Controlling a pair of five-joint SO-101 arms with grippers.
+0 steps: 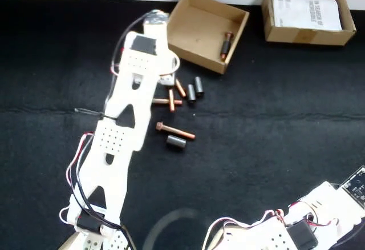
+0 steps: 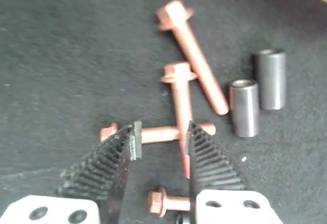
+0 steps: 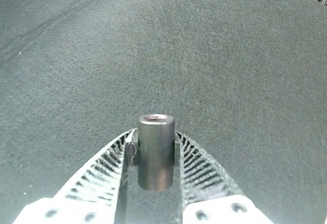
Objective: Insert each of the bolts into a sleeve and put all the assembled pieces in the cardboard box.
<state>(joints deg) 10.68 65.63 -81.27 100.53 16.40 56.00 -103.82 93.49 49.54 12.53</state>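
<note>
black mat point(image 1: 256, 147) holds 4 loose bolts point(image 1: 175, 130), 3 sleeves point(image 1: 176, 142).

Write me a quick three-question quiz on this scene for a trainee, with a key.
1. True or false: the right claw is empty.
2. How many assembled pieces lie in the cardboard box? A) none B) one C) three
3. Fill in: the open left claw hangs over loose ____.
Key: 1 false, it is shut on a sleeve. 2 B. 3 bolts.
</note>
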